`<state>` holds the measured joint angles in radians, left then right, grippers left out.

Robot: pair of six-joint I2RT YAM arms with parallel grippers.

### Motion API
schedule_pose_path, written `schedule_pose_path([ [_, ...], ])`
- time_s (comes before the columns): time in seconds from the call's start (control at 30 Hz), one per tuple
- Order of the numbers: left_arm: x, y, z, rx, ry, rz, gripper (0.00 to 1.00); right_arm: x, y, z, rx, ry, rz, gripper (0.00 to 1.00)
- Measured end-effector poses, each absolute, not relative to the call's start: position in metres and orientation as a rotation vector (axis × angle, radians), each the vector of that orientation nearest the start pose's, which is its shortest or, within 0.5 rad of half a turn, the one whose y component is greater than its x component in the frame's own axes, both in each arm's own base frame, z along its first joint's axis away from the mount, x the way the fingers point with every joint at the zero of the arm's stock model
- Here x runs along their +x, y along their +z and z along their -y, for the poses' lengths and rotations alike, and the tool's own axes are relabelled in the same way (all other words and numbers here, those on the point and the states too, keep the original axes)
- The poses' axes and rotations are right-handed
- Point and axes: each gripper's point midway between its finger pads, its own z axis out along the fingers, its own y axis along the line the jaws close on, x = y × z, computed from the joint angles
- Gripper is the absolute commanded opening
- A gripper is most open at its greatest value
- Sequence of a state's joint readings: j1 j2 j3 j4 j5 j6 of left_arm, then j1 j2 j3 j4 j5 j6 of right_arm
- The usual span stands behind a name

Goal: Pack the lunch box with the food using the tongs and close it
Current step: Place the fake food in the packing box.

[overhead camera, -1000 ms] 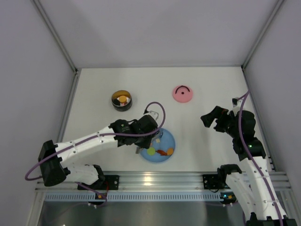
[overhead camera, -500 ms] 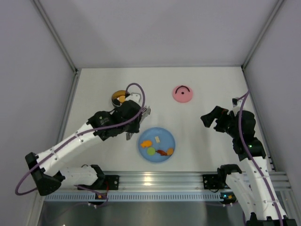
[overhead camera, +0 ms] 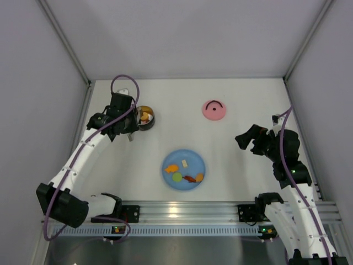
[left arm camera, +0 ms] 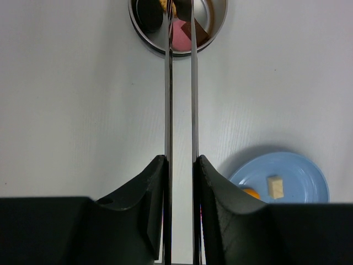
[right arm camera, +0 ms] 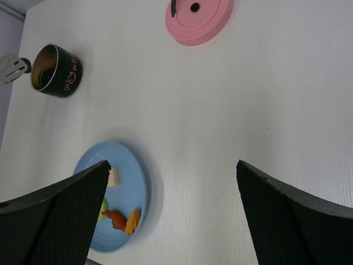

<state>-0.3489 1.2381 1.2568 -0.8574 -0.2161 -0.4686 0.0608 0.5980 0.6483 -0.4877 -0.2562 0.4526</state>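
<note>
At the left, the left end effector (left arm camera: 180, 161) was clamped on the tongs (left arm camera: 168, 110), pressing the two slim arms nearly parallel. Their tips reached over the open lunch box (right arm camera: 62, 74) at the far left of the surface (overhead camera: 248, 99) — but the wrist view cut them off, so I could not tell whether they pinched anything. Inside the box lay food pieces (left arm camera: 179, 34): pink, brown, something dark and a bit of orange, half hidden behind the tongs. Nearer the middle, the blue plate (overhead camera: 193, 165) carried more — orange, pale, green, red. The pink lid (overhead camera: 214, 110) lay apart, farther back. At the right, the right end effector (right arm camera: 172, 163) hung with jaws wide, holding nothing.
</note>
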Motion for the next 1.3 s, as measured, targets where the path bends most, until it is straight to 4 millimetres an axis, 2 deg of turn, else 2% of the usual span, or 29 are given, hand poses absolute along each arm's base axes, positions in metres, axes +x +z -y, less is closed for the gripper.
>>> schedule_pose_path([
  [0.1,0.311,0.208,0.096,-0.234,-0.144,-2.396,0.31,0.240,0.199,-0.077,0.232,0.582,-2.028,0.96],
  [0.17,0.313,0.206,0.097,-0.234,-0.151,-2.397,0.36,0.240,0.199,-0.077,0.232,0.582,-2.028,0.96],
  [0.27,0.315,0.208,0.098,-0.235,-0.161,-2.389,0.39,0.240,0.199,-0.077,0.232,0.582,-2.028,0.96],
  [0.7,0.317,0.207,0.100,-0.233,-0.175,-2.389,0.43,0.240,0.199,-0.077,0.227,0.579,-2.029,0.96],
  [0.87,0.312,0.208,0.117,-0.162,-0.279,-2.412,0.44,0.241,0.198,-0.077,0.227,0.578,-2.034,0.96],
  [0.97,0.298,0.209,0.146,-0.039,-0.330,-2.423,0.46,0.241,0.197,-0.077,0.228,0.578,-2.036,0.96],
  [1.0,0.289,0.210,0.161,0.027,-0.343,-2.425,0.46,0.241,0.197,-0.077,0.228,0.578,-2.036,0.96],
  [1.13,0.241,0.211,0.219,0.280,-0.431,-2.425,0.46,0.241,0.196,-0.077,0.230,0.577,-2.042,0.96],
  [1.2,0.221,0.210,0.229,0.331,-0.459,-2.421,0.46,0.241,0.196,-0.077,0.230,0.577,-2.041,0.96],
  [1.3,0.198,0.206,0.233,0.356,-0.471,-2.417,0.45,0.241,0.196,-0.077,0.230,0.577,-2.042,0.96],
])
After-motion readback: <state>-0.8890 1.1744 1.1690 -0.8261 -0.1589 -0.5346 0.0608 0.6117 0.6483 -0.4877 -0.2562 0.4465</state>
